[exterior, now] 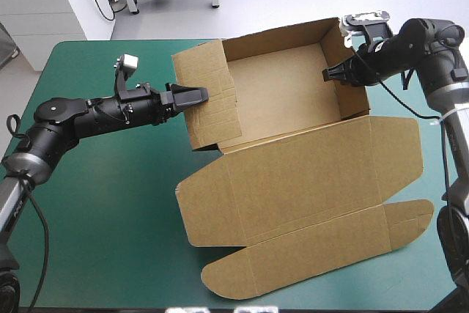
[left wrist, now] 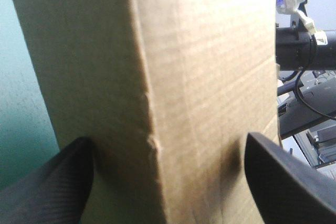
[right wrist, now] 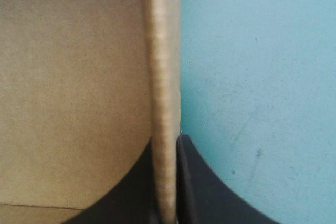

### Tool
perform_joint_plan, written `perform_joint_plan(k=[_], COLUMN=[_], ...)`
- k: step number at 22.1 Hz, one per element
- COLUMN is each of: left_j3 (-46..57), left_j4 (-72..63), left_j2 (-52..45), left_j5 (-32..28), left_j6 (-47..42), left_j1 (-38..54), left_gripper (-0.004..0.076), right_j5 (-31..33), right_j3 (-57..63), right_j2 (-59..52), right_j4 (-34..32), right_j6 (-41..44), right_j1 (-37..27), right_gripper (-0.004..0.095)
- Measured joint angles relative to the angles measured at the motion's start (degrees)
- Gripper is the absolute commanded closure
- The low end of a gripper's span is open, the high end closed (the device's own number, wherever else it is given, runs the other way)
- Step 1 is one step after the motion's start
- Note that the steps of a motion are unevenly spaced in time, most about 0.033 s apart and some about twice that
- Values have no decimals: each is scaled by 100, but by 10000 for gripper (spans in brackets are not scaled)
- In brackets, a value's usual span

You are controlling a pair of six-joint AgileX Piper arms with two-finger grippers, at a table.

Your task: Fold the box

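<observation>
Now the brown box [exterior: 282,93] sits toward the far side of the teal-green surface [exterior: 110,203], walls up, its lid [exterior: 308,174] lying flat toward the near edge. The right gripper [exterior: 331,74] has its black fingers pinched on the rim of the right wall, with the board sandwiched between them. The left gripper [exterior: 196,96] is at the left wall, fingers spread wide either side of the doubled-over flap, not clamping it. This looks like light, stiff board that bends cleanly only along its creases and may buckle elsewhere, so the hold belongs on a wall rim near a crease. That left flap will likely spring back unless tucked.
</observation>
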Motion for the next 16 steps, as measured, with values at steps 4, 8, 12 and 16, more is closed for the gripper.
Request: perform_joint_plan(k=[4,8,12,16], left_j3=[0,0,0,0], left_j4=[-137,-471,-204,182], left_j2=[0,0,0,0], left_j5=[28,-116,-606,-779], left_j6=[0,5,-31,-263], left_j1=[0,0,-66,-149], left_gripper=[160,171,274,276], right_j5=[4,-79,-309,-547], right_j3=[0,0,0,-4], right_j2=[0,0,0,-24], right_j4=[0,-2,-685,-1409], right_j6=[0,24,165,534], right_j1=[0,12,484,891], right_gripper=[921,921,917,918])
